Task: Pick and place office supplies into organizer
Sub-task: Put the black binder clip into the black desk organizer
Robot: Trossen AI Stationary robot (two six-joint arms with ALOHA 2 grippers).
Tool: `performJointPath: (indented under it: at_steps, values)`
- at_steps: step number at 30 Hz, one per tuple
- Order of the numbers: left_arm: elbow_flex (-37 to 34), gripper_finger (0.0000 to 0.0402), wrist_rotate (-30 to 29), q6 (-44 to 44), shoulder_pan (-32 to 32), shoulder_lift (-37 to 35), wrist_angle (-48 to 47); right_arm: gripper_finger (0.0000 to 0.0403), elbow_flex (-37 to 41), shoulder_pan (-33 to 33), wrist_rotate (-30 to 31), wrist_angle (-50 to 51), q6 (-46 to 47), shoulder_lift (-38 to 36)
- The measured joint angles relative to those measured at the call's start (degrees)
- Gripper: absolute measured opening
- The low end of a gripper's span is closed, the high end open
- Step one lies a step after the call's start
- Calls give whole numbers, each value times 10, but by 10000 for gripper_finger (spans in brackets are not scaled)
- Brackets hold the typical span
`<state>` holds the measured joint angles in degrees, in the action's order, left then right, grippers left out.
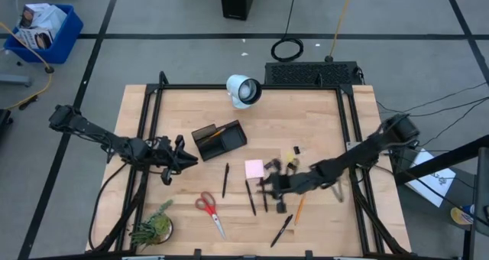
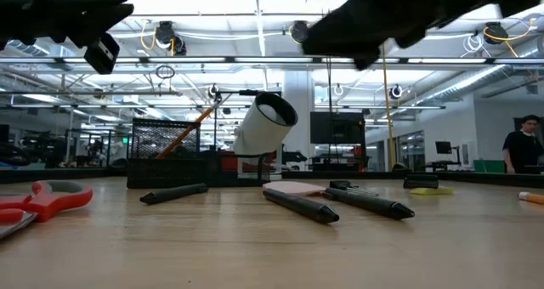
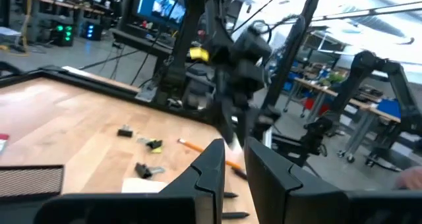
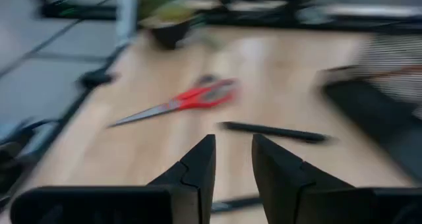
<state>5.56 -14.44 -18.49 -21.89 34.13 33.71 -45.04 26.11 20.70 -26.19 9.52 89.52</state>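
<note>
The black organizer (image 1: pixel 219 138) stands near the table's middle with one orange pencil leaning in it. Loose on the wood lie the pink sticky pad (image 1: pixel 254 168), red-handled scissors (image 1: pixel 208 209), several black pens (image 1: pixel 225 180), an orange pencil (image 1: pixel 299 209) and small clips (image 1: pixel 296 149). My right gripper (image 1: pixel 263 185) hovers over the pens just right of the pad, fingers slightly apart and empty (image 4: pixel 232 151). It faces a pen (image 4: pixel 273 132) and the scissors (image 4: pixel 191 99). My left gripper (image 1: pixel 186 157) waits left of the organizer, with a narrow gap between its fingers (image 3: pixel 234 155), holding nothing.
A white cylindrical lamp (image 1: pixel 244 90) lies at the far edge, to the left of a black grille box (image 1: pixel 313 73). A potted green plant (image 1: pixel 153 228) sits at the near left corner. Black frame rails (image 1: pixel 145 138) run along the table's left and right sides.
</note>
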Motion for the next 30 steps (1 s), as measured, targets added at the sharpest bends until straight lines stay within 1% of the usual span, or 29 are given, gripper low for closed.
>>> performJointPath:
  at_steps: [3, 7, 9, 12, 14, 17, 19, 21, 25, 27, 30]
  values:
    - [0, 63, -11, -9, 0, 1, -7, 89, 42, 18, 75, 28, 37, -75]
    - [0, 63, -22, -13, 0, 8, -10, 89, 89, 32, 137, 47, 93, -152]
    - [0, 63, -33, -13, 0, 13, -10, 89, 112, 40, 151, 51, 83, -183]
    - [0, 63, -42, -13, 0, 20, -10, 89, 156, 55, 143, 77, 20, -219]
    - [0, 62, -42, -16, 0, 25, -10, 89, 189, 57, 135, 78, 10, -234]
    - [0, 63, -42, -16, 0, 31, -10, 89, 234, 51, 145, 69, -5, -248]
    - [0, 63, -49, -16, 0, 35, -6, 89, 263, 49, 150, 40, 33, -250]
    - [0, 62, -53, -16, 0, 35, -9, 89, 289, 49, 150, -11, 68, -250]
    - [0, 63, -65, -18, 0, 42, -10, 89, 332, 51, 153, -83, 83, -250]
    - [0, 63, -66, -21, 0, 45, -10, 89, 340, 51, 152, -87, 107, -250]
    - [0, 63, -66, -22, 0, 54, -10, 89, 341, 55, 152, -40, 128, -249]
